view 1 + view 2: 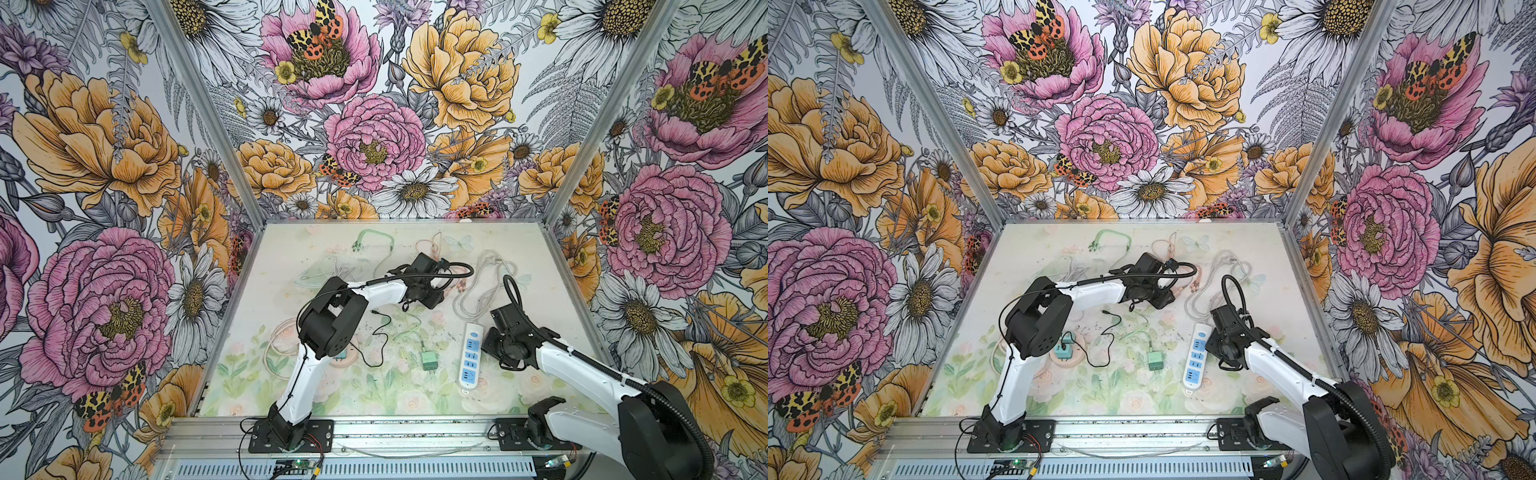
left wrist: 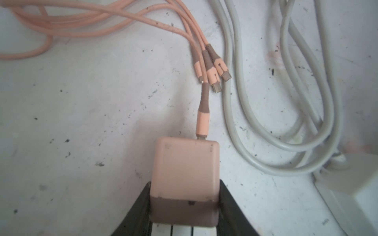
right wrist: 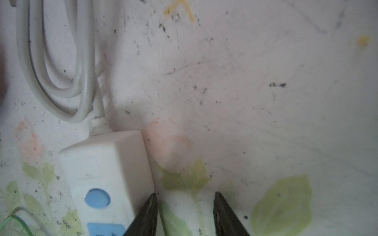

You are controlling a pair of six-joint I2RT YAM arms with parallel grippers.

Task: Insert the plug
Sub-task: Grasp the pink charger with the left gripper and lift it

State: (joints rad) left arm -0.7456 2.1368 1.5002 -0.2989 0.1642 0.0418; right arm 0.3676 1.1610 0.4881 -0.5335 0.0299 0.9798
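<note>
- Near bench (image 1: 415,399) centre, my left tool (image 2: 185,182) grips the pink square plastic plug (image 2: 185,163).
- My right tool (image 3: 185,196): open, empty, beside the white plastic power strip (image 3: 106,163).
- Next: lift it, align over that strip, press in.

both top views: mounted high over the near edge, facing steeply down and forward, far enough back to take in the whole tabletop (image 1: 282,249); nearly identical, offset slightly sideways. left wrist view: very close, looking out between the jaws, past the pink charger (image 2: 185,171) to the grey cord (image 2: 235,102). right wrist view: equally close, low over the end of the power strip (image 3: 106,163). shared by both wrist views: that grey cord.
</note>
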